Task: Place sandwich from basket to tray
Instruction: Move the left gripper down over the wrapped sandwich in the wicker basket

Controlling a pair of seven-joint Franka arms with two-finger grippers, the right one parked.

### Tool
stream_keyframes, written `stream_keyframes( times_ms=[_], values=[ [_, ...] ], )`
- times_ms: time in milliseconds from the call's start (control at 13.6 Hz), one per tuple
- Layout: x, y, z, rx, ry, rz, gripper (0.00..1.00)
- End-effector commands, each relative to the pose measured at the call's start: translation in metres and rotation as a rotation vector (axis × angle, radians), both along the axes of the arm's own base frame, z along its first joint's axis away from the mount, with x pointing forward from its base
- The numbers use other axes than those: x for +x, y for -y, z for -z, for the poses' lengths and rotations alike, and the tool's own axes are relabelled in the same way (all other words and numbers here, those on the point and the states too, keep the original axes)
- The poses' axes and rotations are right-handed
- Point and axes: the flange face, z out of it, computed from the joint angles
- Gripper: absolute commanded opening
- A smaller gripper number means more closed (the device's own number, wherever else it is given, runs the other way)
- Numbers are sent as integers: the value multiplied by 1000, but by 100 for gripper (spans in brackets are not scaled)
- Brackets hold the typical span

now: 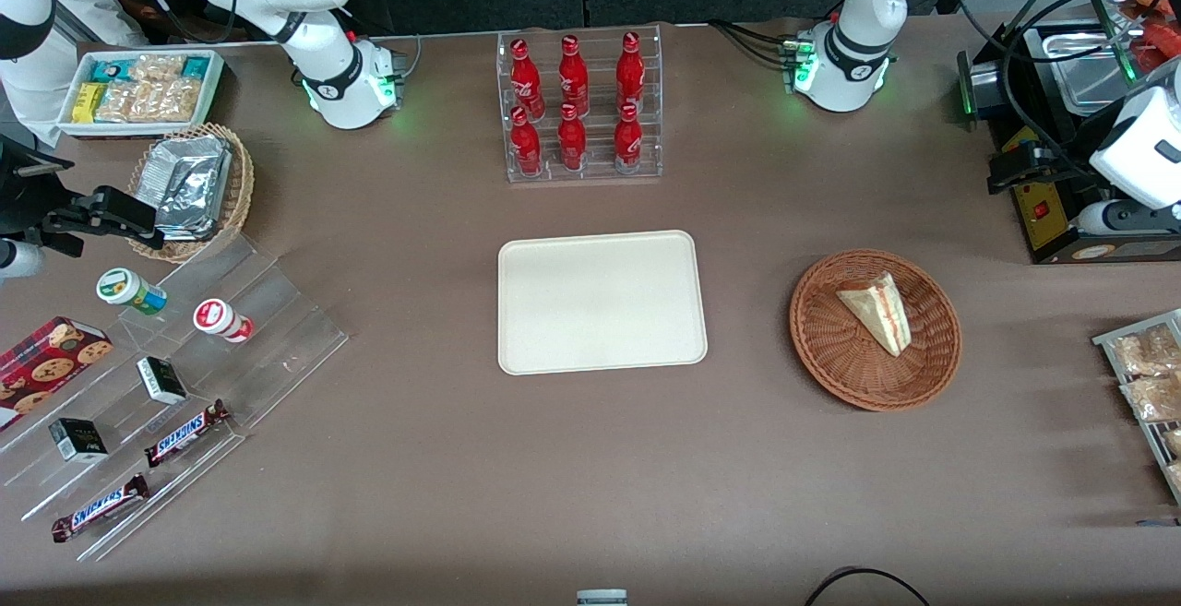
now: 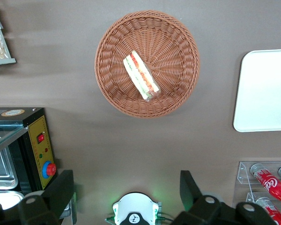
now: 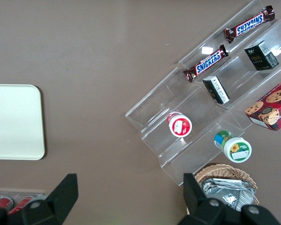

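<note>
In the front view you see the sandwich (image 1: 877,312) lying in the basket (image 1: 830,357), beside the tray (image 1: 602,302), toward the working arm's table end. In the left wrist view your gripper (image 2: 124,192) hangs high up, off to the side of the basket (image 2: 178,70), fingers (image 2: 61,190) spread wide, holding nothing.

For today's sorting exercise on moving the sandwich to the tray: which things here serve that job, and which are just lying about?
Belongs to the job:
sandwich, lying in the basket
tray, bare
gripper, jaws open, high above the table, farther from the front camera than the basket

Lying about:
cola bottles
Snickers bars
foil packets
cookie box
</note>
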Motion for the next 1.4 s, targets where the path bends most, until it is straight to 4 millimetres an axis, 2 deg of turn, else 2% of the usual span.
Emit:
stream_keyframes(
  times_ms=[0, 74, 221, 516, 811, 1032, 1105, 1326],
  values=[
    [2, 3, -1, 1, -24, 29, 100],
    [5, 4, 6, 6, -32, 16, 100],
    [12, 3, 35, 24, -68, 13, 100],
    [10, 2, 117, 75, -45, -42, 100],
    [8, 5, 184, 107, 18, -306, 100],
    [-2, 11, 235, 119, 101, -514, 100],
    [-7, 21, 249, 116, 123, -545, 100],
    [-17, 25, 281, 109, 151, -601, 100]
  ],
)
